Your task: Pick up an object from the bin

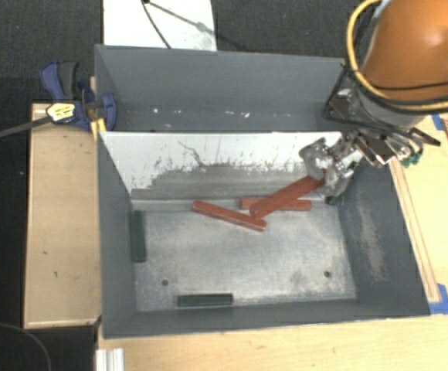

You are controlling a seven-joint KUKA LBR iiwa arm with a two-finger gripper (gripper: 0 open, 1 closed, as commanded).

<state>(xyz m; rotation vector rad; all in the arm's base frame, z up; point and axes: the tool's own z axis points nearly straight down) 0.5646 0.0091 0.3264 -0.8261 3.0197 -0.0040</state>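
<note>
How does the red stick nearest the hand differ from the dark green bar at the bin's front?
The red stick is reddish-brown; the green bar is dark green. The red stick lies slantwise, one end by the hand, overlapping the other red sticks; the green bar lies alone along the front wall of the bin. Both are slim and straight.

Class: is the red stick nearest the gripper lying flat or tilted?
Tilted, it seems: the red stick slants with its right end up at the gripper, and its left end lies across a second stick. Whether it is held, cannot tell.
</note>
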